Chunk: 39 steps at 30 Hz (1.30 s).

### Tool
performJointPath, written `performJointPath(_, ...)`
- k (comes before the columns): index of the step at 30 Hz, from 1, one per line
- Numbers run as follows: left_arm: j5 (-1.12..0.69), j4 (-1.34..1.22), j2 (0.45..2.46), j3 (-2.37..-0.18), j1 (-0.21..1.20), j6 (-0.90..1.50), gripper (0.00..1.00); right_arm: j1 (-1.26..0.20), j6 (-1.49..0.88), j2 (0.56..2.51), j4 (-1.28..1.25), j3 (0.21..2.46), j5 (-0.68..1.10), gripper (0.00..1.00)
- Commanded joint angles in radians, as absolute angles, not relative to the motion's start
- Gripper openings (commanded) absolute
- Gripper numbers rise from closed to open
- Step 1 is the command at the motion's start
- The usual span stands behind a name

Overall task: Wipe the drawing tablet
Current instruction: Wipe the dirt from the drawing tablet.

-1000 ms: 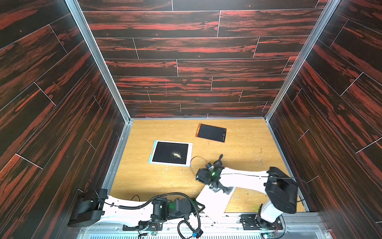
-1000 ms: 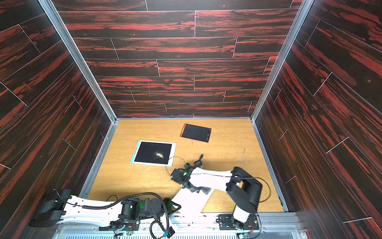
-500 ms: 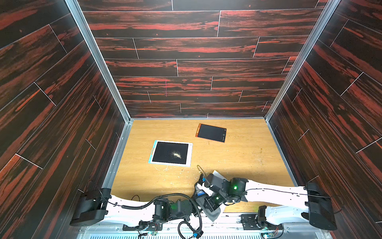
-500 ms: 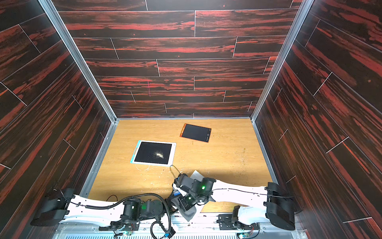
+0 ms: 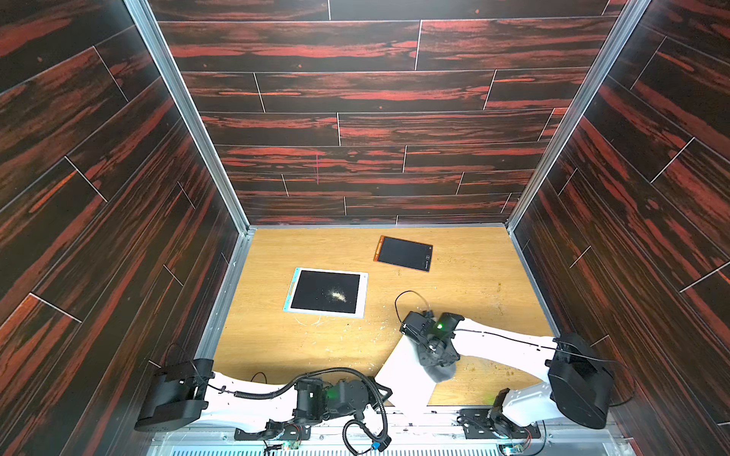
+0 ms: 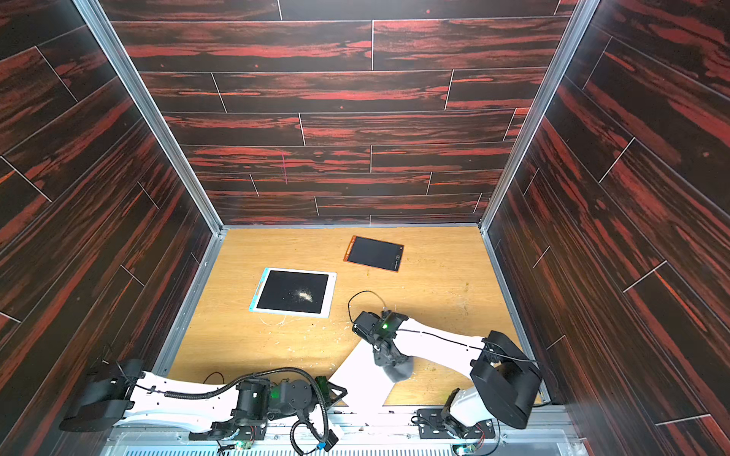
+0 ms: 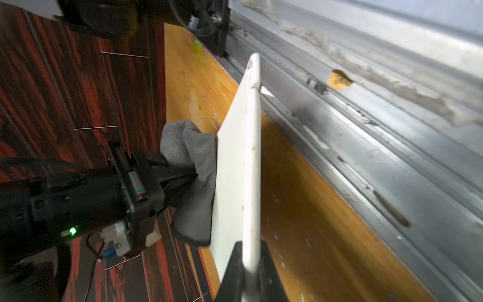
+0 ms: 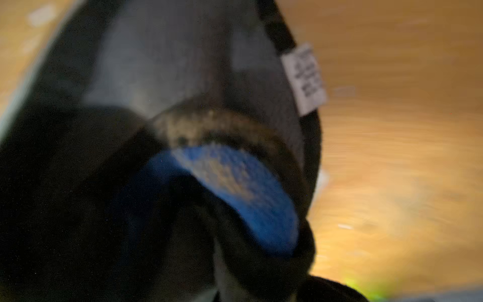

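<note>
Above the table (image 5: pixel 276 347), right tool (image 5: pixel 434 357) pinching cloth (image 5: pixel 441 373) has slid up tablet (image 5: pixel 407 375) pinched by left tool (image 7: pixel 250 258).

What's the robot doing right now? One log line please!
left gripper: shut on white tablet, tilted up | right gripper: shut on grey cloth | grey cloth: against tablet face

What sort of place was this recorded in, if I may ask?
Probably a robot test cell: dark red-streaked wood-look wall panels in aluminium framing enclose a light wooden tabletop, with two white robot arms mounted on its near metal rail.
</note>
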State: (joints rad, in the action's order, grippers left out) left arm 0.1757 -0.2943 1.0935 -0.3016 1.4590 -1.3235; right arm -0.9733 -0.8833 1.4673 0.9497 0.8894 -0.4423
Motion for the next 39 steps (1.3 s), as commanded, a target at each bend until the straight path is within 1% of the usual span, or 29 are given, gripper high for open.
performJointPath(1, 0.184, -0.274, 1.079, -0.314, 1.455, -1.31, 0.0, -0.981, -1.022, 1.47, 1.16, 0.928, -0.67, 0.0)
performJointPath(5, 0.184, -0.275, 1.072, -0.314, 1.455, -1.299, 0.0, -1.024, -0.996, 1.497, 1.154, 0.925, -0.641, 0.0)
performJointPath(8, 0.184, -0.275, 1.074, -0.313, 1.455, -1.295, 0.0, -1.155, -0.898, 1.514, 1.06, 0.926, -0.533, 0.0)
performJointPath(10, 0.183, -0.276, 1.075, -0.314, 1.455, -1.295, 0.0, -1.271, -0.806, 1.505, 0.935, 0.928, -0.367, 0.0)
performJointPath(11, 0.183, -0.276, 1.076, -0.316, 1.456, -1.295, 0.0, -1.319, -0.761, 1.492, 0.857, 0.924, -0.254, 0.0)
performJointPath(14, 0.183, -0.276, 1.083, -0.319, 1.456, -1.296, 0.0, -1.396, -0.709, 1.42, 0.642, 0.891, 0.08, 0.0)
performJointPath(17, 0.181, -0.277, 1.086, -0.321, 1.454, -1.296, 0.0, -1.404, -0.743, 1.335, 0.483, 0.834, 0.292, 0.0)
performJointPath(19, 0.181, -0.278, 1.086, -0.321, 1.454, -1.295, 0.0, -1.403, -0.766, 1.294, 0.413, 0.804, 0.402, 0.0)
performJointPath(22, 0.181, -0.277, 1.086, -0.321, 1.455, -1.295, 0.0, -1.38, -0.807, 1.24, 0.336, 0.766, 0.479, 0.0)
performJointPath(24, 0.182, -0.277, 1.086, -0.323, 1.455, -1.296, 0.0, -1.328, -0.825, 1.175, 0.312, 0.741, 0.499, 0.0)
performJointPath(25, 0.18, -0.278, 1.086, -0.324, 1.455, -1.296, 0.0, -1.286, -0.832, 1.128, 0.321, 0.731, 0.5, 0.0)
performJointPath(27, 0.181, -0.276, 1.086, -0.325, 1.456, -1.296, 0.0, -1.185, -0.824, 1.04, 0.416, 0.732, 0.459, 0.0)
performJointPath(29, 0.179, -0.273, 1.087, -0.327, 1.456, -1.296, 0.0, -1.058, -0.795, 0.965, 0.59, 0.76, 0.337, 0.0)
performJointPath(31, 0.179, -0.269, 1.089, -0.33, 1.457, -1.298, 0.0, -0.974, -0.767, 0.95, 0.765, 0.803, 0.161, 0.0)
performJointPath(33, 0.181, -0.27, 1.093, -0.333, 1.457, -1.303, 0.0, -0.95, -0.774, 0.988, 0.94, 0.862, -0.077, 0.0)
performJointPath(35, 0.18, -0.27, 1.098, -0.336, 1.457, -1.304, 0.0, -0.948, -0.834, 1.059, 1.083, 0.904, -0.303, 0.0)
performJointPath(37, 0.179, -0.269, 1.101, -0.337, 1.457, -1.305, 0.0, -0.947, -0.885, 1.135, 1.148, 0.918, -0.413, 0.0)
performJointPath(39, 0.181, -0.267, 1.099, -0.337, 1.457, -1.304, 0.0, -0.947, -0.935, 1.216, 1.177, 0.922, -0.476, 0.0)
